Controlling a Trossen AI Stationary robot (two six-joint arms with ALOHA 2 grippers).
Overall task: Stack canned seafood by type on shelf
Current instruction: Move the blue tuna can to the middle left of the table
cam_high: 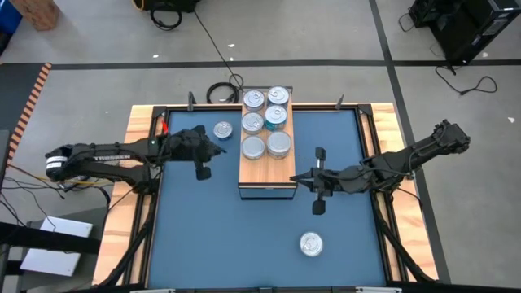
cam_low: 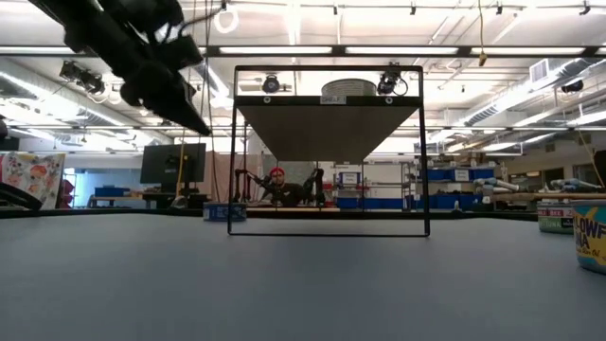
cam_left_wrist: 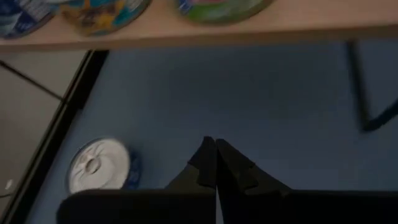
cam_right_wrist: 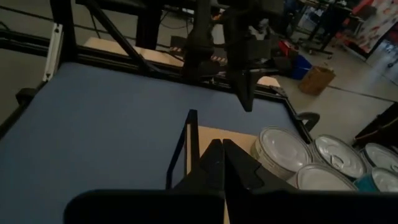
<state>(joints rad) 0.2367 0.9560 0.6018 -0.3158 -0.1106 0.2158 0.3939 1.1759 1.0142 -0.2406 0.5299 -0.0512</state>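
Observation:
The shelf (cam_high: 267, 167) stands mid-table, and several tins of canned seafood (cam_high: 266, 122) rest on their bases on its wood top. One loose tin (cam_high: 223, 129) lies on the blue mat left of the shelf and shows in the left wrist view (cam_left_wrist: 99, 163). Another tin (cam_high: 311, 243) sits near the front edge and appears at the low view's right (cam_low: 592, 237). My left gripper (cam_high: 221, 150) hangs shut above the mat near the loose tin, left of the shelf (cam_left_wrist: 216, 149). My right gripper (cam_high: 295, 179) is shut just right of the shelf's near end (cam_right_wrist: 222, 149). Neither holds anything.
The blue mat (cam_high: 212, 236) lies inside a dark frame rail (cam_high: 155, 203) on the wooden table. The shelf stands on thin dark legs (cam_low: 233, 152), with a gap under it. Cables (cam_high: 220, 91) lie on the floor behind the table. A person sits in the room beyond (cam_low: 276, 185).

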